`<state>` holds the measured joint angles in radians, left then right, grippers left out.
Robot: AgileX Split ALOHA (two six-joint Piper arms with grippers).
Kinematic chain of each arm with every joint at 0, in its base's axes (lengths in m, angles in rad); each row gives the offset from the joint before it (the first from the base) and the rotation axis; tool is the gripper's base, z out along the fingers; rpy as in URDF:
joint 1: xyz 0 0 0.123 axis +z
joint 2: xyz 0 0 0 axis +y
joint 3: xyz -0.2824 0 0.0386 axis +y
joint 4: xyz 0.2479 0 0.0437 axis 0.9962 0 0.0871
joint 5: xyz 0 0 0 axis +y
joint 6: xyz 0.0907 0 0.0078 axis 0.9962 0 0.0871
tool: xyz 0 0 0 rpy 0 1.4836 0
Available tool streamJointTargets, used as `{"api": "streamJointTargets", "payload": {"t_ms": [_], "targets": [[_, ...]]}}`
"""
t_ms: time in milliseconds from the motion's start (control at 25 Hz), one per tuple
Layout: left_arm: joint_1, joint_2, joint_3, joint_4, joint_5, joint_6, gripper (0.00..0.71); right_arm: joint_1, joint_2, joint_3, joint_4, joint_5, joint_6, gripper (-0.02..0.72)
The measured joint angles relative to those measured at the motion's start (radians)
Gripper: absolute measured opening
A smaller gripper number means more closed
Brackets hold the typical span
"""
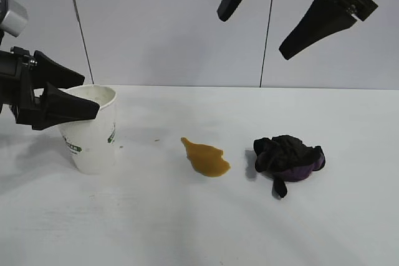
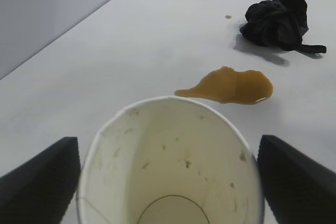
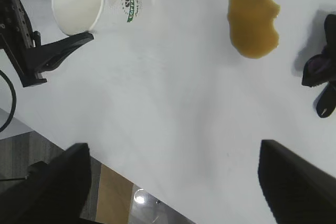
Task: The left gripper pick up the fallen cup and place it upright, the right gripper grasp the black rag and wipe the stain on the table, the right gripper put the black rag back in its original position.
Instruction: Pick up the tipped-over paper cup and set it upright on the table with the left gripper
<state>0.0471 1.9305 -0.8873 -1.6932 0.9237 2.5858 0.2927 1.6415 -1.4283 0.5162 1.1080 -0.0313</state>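
The white cup [image 1: 93, 135] with green lettering stands upright on the table [image 1: 187, 216] at the left. My left gripper [image 1: 89, 96] is open around its rim, one finger on each side with only slim gaps. The left wrist view looks down into the cup [image 2: 173, 166], its inside flecked with brown. The yellow-brown stain [image 1: 207, 158] lies mid-table, and the black rag [image 1: 288, 156] sits bunched to its right. My right gripper [image 1: 252, 35] hangs open high above the stain and rag, holding nothing. In the right wrist view the stain [image 3: 253, 24] and part of the rag [image 3: 321, 66] show below.
A pale grey panelled wall [image 1: 174, 23] with dark seams stands behind the table. The table's near edge and the floor [image 3: 115, 192] show under the right gripper [image 3: 173, 182]. A small brown speck [image 2: 228, 17] lies near the rag [image 2: 275, 19].
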Motion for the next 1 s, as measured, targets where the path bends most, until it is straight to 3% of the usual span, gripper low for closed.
{"api": "streamJointTargets", "payload": {"t_ms": [1000], "targets": [[0.000, 0.000, 0.000, 0.077, -0.093, -0.193, 0.660, 0.000, 0.000, 0.000, 0.000, -0.008, 0.000, 0.601]]}}
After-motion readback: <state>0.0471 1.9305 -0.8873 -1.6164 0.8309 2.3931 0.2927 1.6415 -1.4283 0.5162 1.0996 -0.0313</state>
